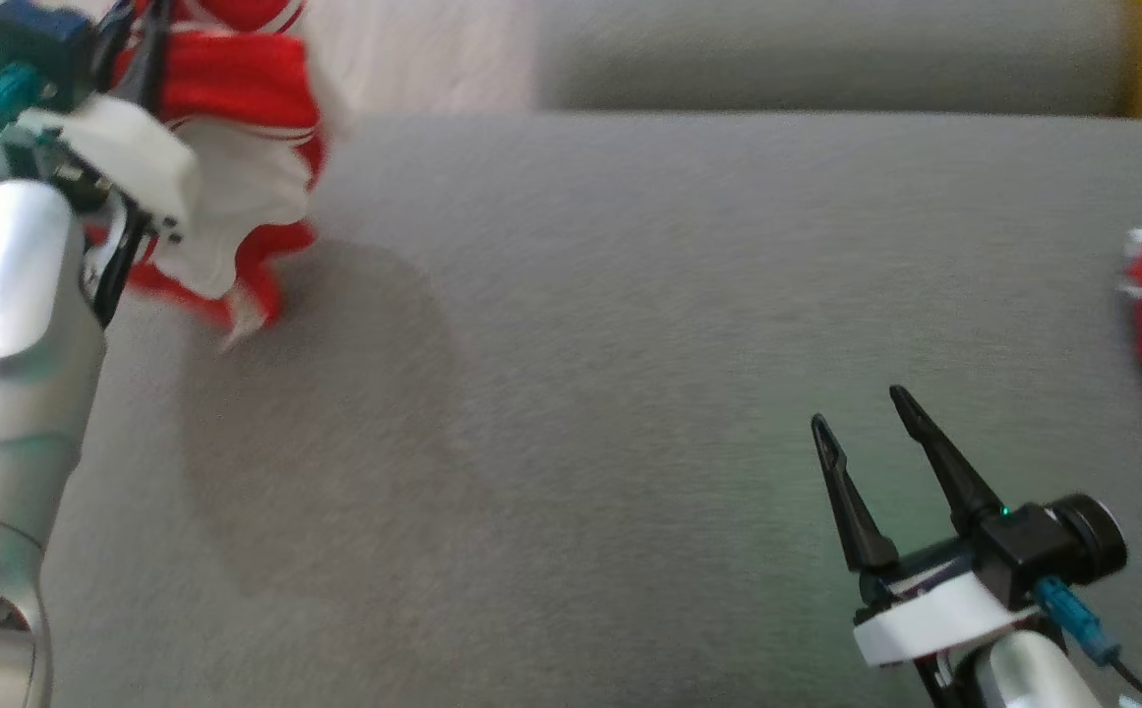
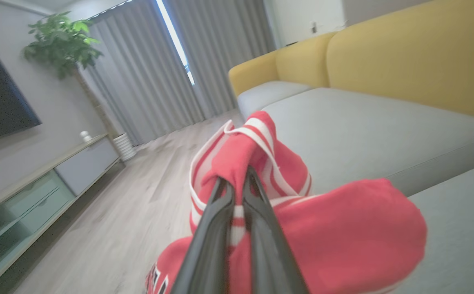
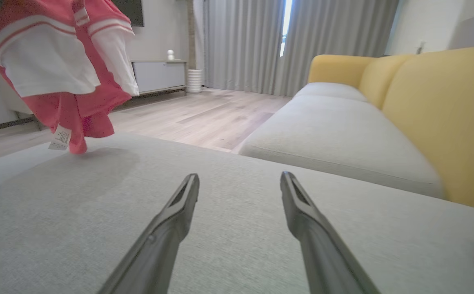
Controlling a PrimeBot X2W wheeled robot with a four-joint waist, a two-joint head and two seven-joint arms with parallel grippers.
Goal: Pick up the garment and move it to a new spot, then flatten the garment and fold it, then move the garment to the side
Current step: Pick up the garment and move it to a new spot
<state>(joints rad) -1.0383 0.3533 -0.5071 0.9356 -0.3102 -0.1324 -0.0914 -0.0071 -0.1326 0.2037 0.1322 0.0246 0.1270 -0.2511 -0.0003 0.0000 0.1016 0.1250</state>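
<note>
A wide grey upholstered seat (image 1: 630, 393) takes up the foreground. A second grey cushion (image 3: 334, 134) lies beyond it, and mustard-yellow backrests (image 3: 445, 114) stand behind both. Pale wood-plank flooring (image 3: 204, 118) runs from the sofa to floor-length grey curtains (image 3: 241, 41), and a narrow strip of bright daylight (image 3: 285, 28) shows where they part. Along one pale wall (image 2: 4, 163) stands a low media cabinet (image 2: 36, 183) with a light top and pale green drawers and open shelves at the near end, and a dark flat screen (image 2: 0, 98) hangs above it. At the cabinet's far end a tall leafy plant (image 2: 61, 41) rises from a white ribbed pot (image 2: 123, 146). A small white object (image 2: 84, 135) sits on the cabinet top.
</note>
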